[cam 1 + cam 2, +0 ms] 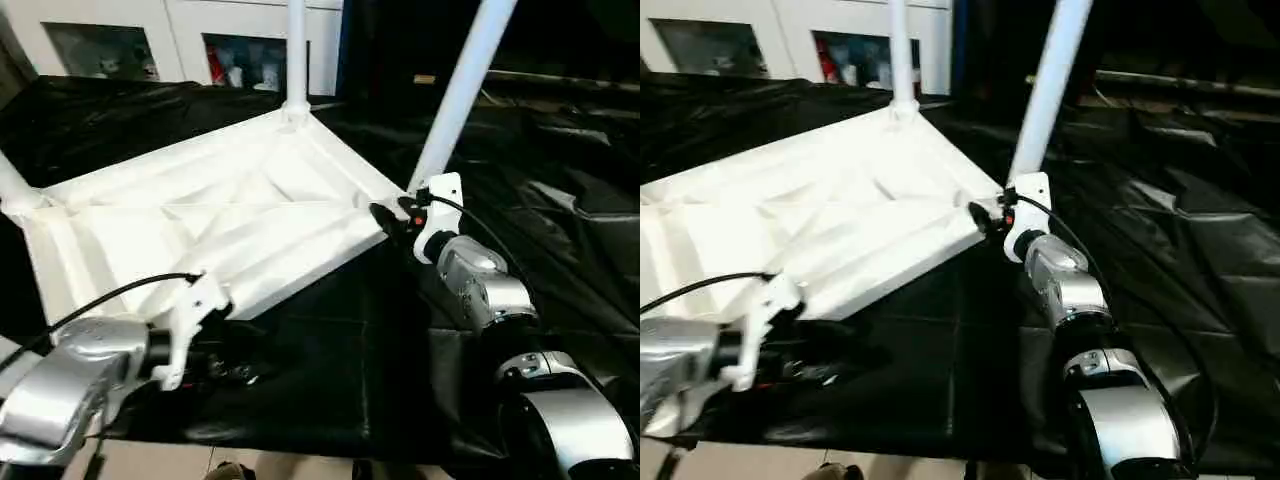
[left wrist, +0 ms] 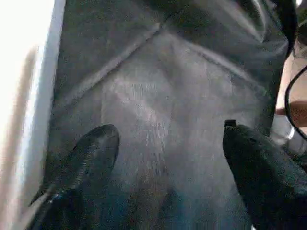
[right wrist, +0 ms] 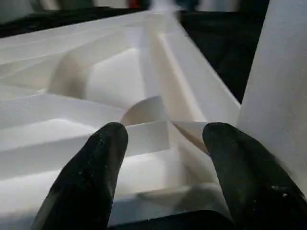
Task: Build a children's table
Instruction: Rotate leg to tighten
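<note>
Children's table [image 1: 200, 235] lies upside down on black-draped desk [image 1: 330, 360], legs [image 1: 455, 95] upright in corner sockets. Left end effector [image 2: 165, 158] spread over cloth, empty. Right end effector [image 3: 165, 143] spread at near corner, gripping nothing. Likely light, stiff, slick plastic; grip rim or ribs.

Legs [image 1: 462, 90] cut off at top edge

Black sheet [image 1: 330, 360] covers work surface — white table top [image 1: 200, 240] upside down on it.

Glary white plastic, perhaps motion-blurred
</note>
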